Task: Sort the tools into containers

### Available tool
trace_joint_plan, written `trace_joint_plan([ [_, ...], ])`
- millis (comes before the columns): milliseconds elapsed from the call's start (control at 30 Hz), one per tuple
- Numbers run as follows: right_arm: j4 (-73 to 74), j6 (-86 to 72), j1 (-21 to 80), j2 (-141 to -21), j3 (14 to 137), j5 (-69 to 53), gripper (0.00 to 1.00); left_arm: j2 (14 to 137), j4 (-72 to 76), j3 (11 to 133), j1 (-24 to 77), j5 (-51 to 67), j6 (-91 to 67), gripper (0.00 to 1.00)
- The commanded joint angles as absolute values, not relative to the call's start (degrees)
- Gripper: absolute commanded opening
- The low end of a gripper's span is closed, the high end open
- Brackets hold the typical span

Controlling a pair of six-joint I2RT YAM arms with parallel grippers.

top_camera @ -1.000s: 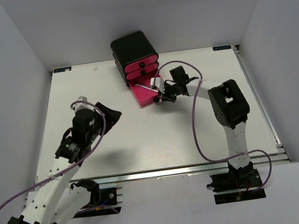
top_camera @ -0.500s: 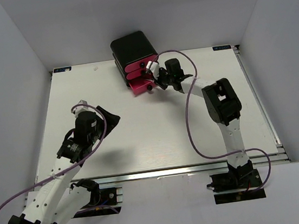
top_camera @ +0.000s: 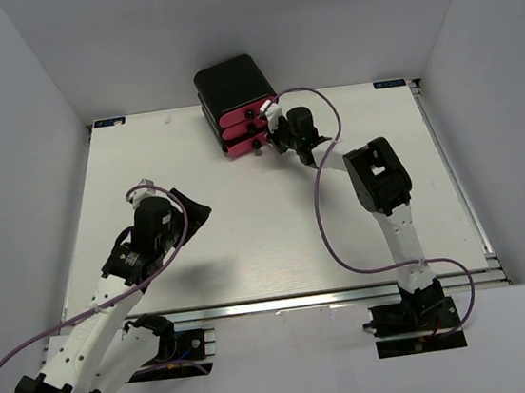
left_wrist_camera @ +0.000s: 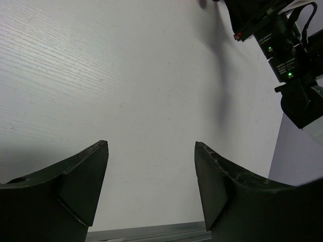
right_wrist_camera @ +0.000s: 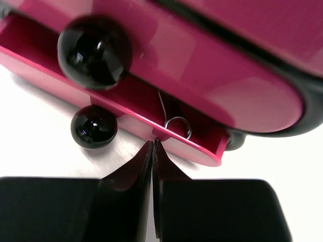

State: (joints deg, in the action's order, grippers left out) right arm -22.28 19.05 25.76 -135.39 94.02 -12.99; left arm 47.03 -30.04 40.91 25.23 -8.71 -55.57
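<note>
Top view: black rounded chest (top_camera: 232, 83) with three pink-red drawers (top_camera: 238, 128) far-centre on white desk (top_camera: 277, 233); right pincer (top_camera: 272, 130) at the drawer fronts, left pincer (top_camera: 196, 205) near-left. Left wrist: fingers spread over bare desk. Right wrist: fingers pressed together at slightly open lowest drawer (right_wrist_camera: 194, 151); thin silver metal loop (right_wrist_camera: 177, 123) inside.

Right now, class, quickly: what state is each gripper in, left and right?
Left gripper: open, holding nothing.
Right gripper: shut, nothing between its fingers, tips by the pink drawer.
</note>
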Motion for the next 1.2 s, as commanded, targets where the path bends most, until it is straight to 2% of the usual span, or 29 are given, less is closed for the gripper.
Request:
trace_joint_plan([
  [0, -33.56, 17.23, 26.19, -135.52, 93.96, -10.37, 0.07, 46.76, -30.32, 40.25, 25.05, -9.76, -55.9, 0.79],
  [167, -40.16, 17.4, 26.8, -136.14, 92.46, -9.49, 0.07, 48.86, -29.36, 40.6, 25.05, -9.32, -55.46, 0.79],
  [533, -39.2, 16.35, 27.25, -139.92, 98.7, -8.35, 0.08, 49.22, -29.71, 40.78, 25.05, -9.58, -55.19, 0.79],
  [700, -39.73, 15.56, 27.25, -135.8, 94.23, -6.24, 0.06, 48.52, -29.97, 40.96, 25.05, -10.02, -55.19, 0.79],
  [800, -39.64, 16.08, 26.98, -129.57, 87.21, -4.4, 0.08, 47.99, -29.79, 40.61, 25.05, -10.28, -55.11, 0.79],
  [867, -37.63, 16.96, 26.28, -123.68, 81.05, -4.57, 0.17, 47.11, -29.18, 40.26, 25.05, -10.46, -54.93, 0.79],
  [900, -35.88, 17.31, 25.93, -121.4, 79.3, -5.27, 0.4, 46.85, -28.92, 40.08, 25.05, -10.28, -54.84, 0.8],
  [967, -27.11, 16.53, 25.14, -114.46, 75.6, -8.95, 0.66, 46.23, -27.78, 39.73, 25.05, -10.11, -53.97, 0.83],
  [1000, -22.98, 16.09, 24.53, -112.0, 75.06, -10.97, 0.89, 46.14, -27.34, 39.73, 25.05, -9.76, -53.44, 0.84],
  [1033, -14.24, 15.3, 24.17, -107.62, 74.8, -15.16, 0.89, 46.06, -26.72, 39.73, 25.05, -9.32, -52.13, 0.85],
  [1067, -10.32, 14.6, 24.0, -105.49, 74.45, -16.68, 0.89, 45.97, -25.5, 39.73, 25.05, -9.14, -51.42, 0.91],
  [1167, 2.84, 9.96, 24.08, -97.05, 73.39, -20.12, 0.89, 46.58, -22.95, 40.08, 25.05, -7.91, -48.61, 0.95],
])
